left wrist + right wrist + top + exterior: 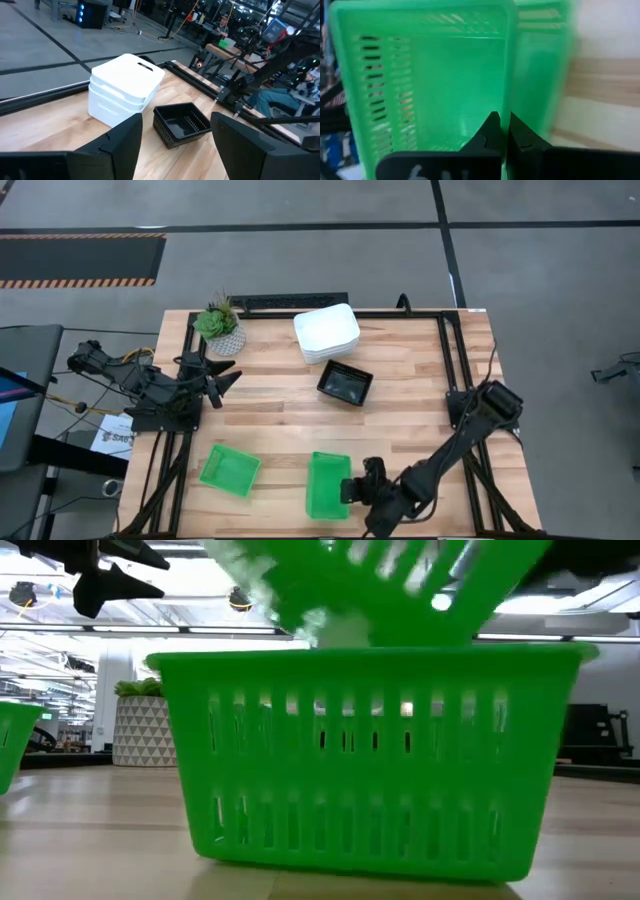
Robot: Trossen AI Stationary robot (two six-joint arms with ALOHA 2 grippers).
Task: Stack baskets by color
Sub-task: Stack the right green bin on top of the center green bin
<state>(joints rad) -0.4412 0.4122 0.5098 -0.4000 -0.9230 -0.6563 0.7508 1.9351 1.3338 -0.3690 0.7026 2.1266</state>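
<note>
Two green baskets sit at the table's near edge. One (370, 770) stands on the table, and the other (435, 75) hangs tilted just above it (400, 580) with my right gripper (352, 488) shut on it. A third green basket (228, 470) rests on its bottom at the near left. Upside-down white baskets are stacked (327, 332) at the far middle. A black basket (345, 383) stands upright in front of them. My left gripper (225, 377) hovers open at the table's left side, pointing toward the white stack (125, 85). My right gripper pinches one side wall of the upper green basket at its rim (508, 107), one finger (490, 131) inside and one outside. It reaches in from the table's right, slanting downward. The basket is tilted above the lower green basket (540, 65); whether the two touch I cannot tell.
A small potted plant (218, 325) stands at the far left corner. A black frame rail (450, 360) runs along the table's right and far sides. Bare wood lies between the black basket and the green ones.
</note>
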